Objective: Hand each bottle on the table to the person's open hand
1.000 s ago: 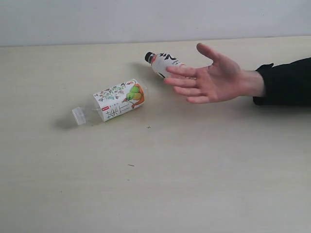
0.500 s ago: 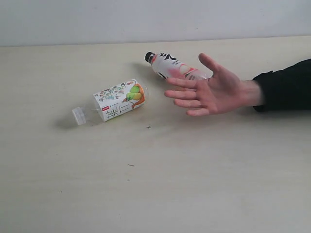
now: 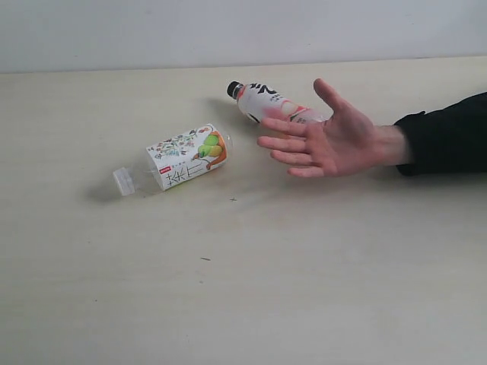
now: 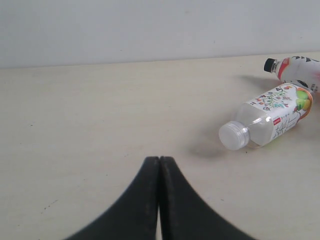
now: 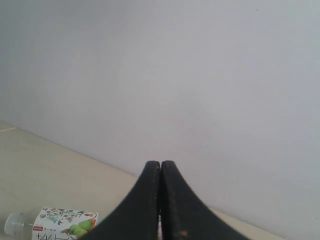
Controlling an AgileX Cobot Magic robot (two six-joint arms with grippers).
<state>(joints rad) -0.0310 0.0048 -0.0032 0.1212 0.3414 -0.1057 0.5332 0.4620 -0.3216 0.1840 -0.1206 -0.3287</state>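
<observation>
Two bottles lie on their sides on the table (image 3: pixel 243 289). The floral white bottle with fruit (image 3: pixel 183 158) has a clear cap pointing left; it also shows in the left wrist view as the floral bottle (image 4: pixel 272 117) and in the right wrist view as the floral bottle (image 5: pixel 62 224). The pink bottle with a black cap (image 3: pixel 268 103) lies behind the person's open hand (image 3: pixel 327 141), which hovers palm up just in front of it. The pink bottle (image 4: pixel 295 67) also shows at the left wrist view's edge. My left gripper (image 4: pixel 159 159) and right gripper (image 5: pixel 160 163) are both shut and empty; neither appears in the exterior view.
The person's arm in a black sleeve (image 3: pixel 449 133) reaches in from the right. A pale wall (image 3: pixel 243 30) rises behind the table's far edge. A few tiny dark specks (image 3: pixel 205 259) dot the tabletop.
The person's hand has drifted slightly right and lower, uncovering more of the pink bottle. The bottles have not moved.
</observation>
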